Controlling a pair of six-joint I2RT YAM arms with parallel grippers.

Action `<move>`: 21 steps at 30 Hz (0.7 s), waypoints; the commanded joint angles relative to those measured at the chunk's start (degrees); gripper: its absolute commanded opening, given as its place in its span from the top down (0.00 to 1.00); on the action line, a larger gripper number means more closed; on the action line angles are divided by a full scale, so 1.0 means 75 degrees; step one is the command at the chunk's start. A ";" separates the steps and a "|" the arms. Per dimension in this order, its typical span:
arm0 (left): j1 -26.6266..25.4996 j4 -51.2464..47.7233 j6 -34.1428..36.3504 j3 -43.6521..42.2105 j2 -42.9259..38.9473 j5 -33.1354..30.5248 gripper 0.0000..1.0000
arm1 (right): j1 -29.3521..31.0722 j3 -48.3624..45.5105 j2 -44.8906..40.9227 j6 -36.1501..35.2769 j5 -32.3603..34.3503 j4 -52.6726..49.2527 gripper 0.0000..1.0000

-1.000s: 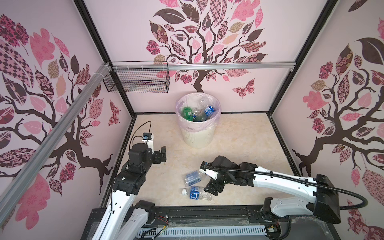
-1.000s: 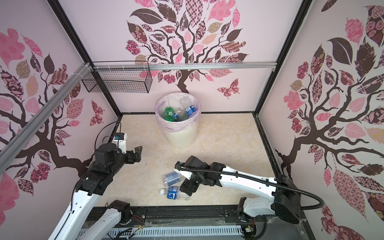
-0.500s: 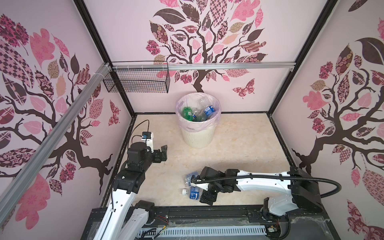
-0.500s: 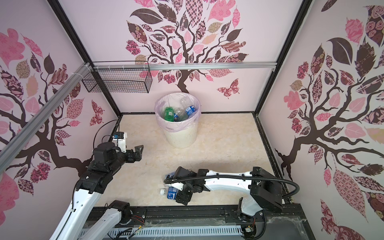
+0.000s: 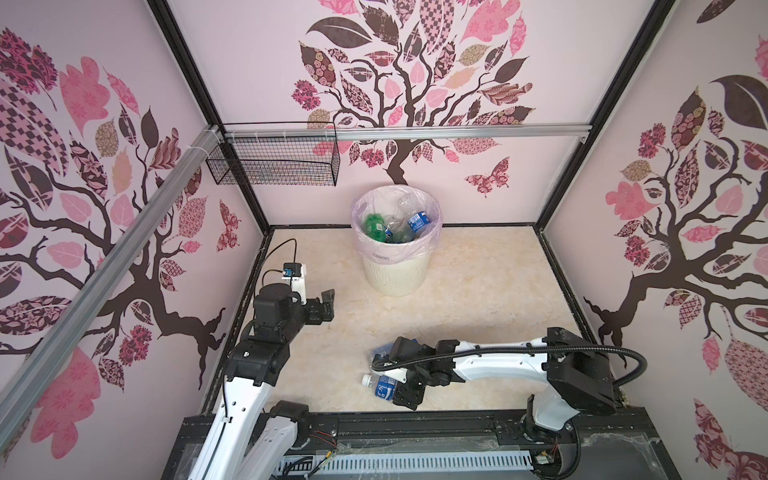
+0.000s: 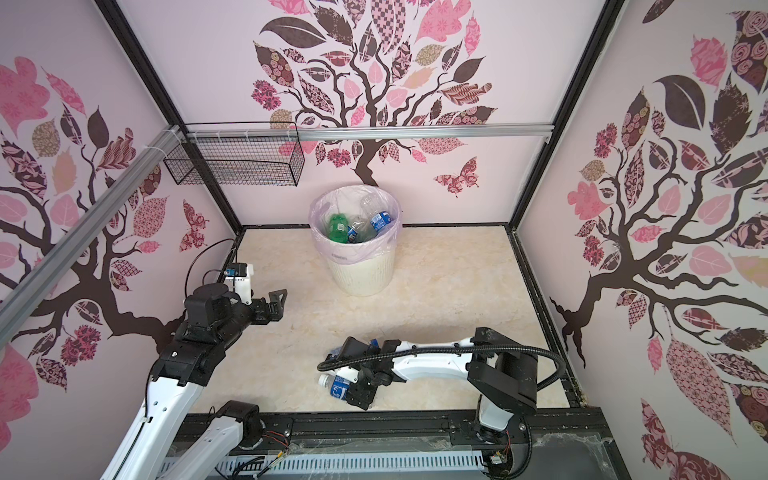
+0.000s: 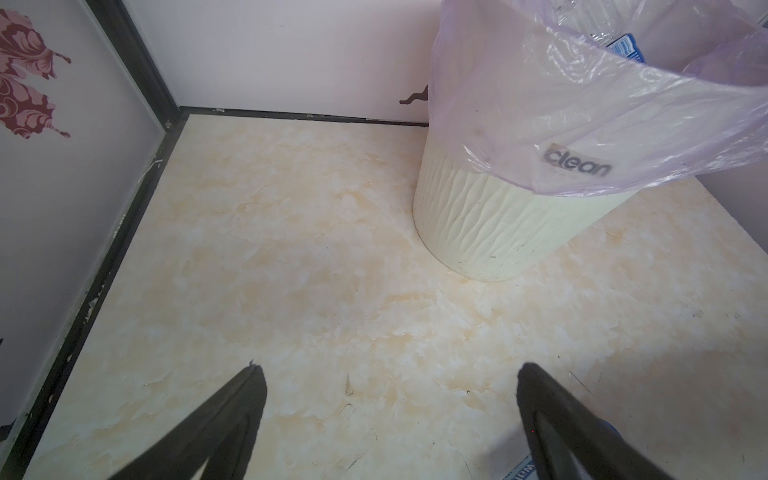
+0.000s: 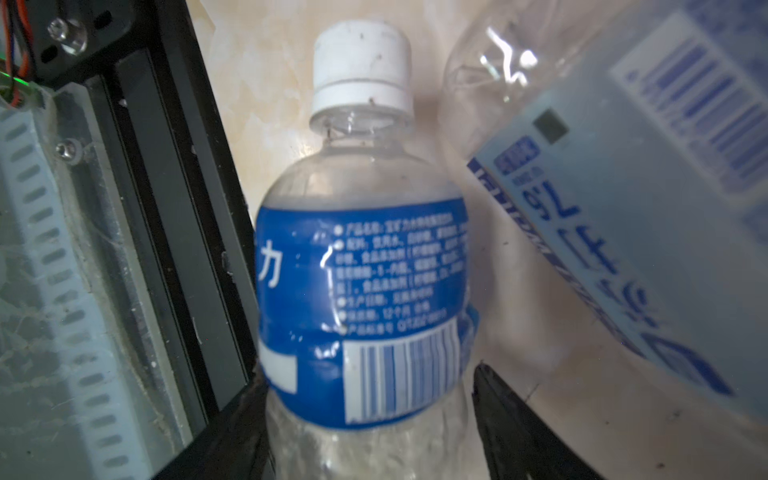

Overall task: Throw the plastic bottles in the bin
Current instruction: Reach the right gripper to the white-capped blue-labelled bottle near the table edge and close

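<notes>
Bottle point(image 8: 361, 270) lies beside the front rail point(image 8: 178, 208), straddled by the right end effector point(image 8: 368, 376), grip uncertain; left end effector point(image 7: 390, 370) gapes wide.

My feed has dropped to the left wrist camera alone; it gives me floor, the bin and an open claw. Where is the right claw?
Observer: The right claw is low at the front edge of the floor, straddling a white-capped bottle that lies there.
Operator: Has it gripped?
Observer: I cannot tell. Its fingers sit close against the bottle's sides.
Operator: Is any other bottle out of the bin?
Observer: One, a pale-labelled bottle, lies right beside it, partly hidden by the right arm in both top views.
</notes>
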 commanded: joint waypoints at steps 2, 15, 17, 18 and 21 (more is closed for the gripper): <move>0.0056 0.0232 -0.0056 -0.0222 0.0004 0.0129 0.02 | 0.0062 0.0320 0.0381 -0.0026 0.0274 -0.0138 0.26; 0.0109 0.0255 -0.0084 -0.0225 0.0028 0.0175 0.03 | 0.0074 0.0022 -0.0271 0.0182 0.0347 0.0179 0.38; 0.0123 0.0255 -0.0084 -0.0217 0.0022 0.0175 0.03 | 0.0074 -0.0041 -0.0642 0.0229 0.0309 0.0279 0.40; 0.0132 0.0255 -0.0086 -0.0228 0.0028 0.0178 0.03 | 0.0074 -0.0058 -0.0835 0.0244 0.0274 0.0321 0.41; 0.0143 0.0267 -0.0088 -0.0234 0.0016 0.0163 0.03 | 0.0074 -0.0083 -0.1401 0.0382 0.0255 0.0383 0.43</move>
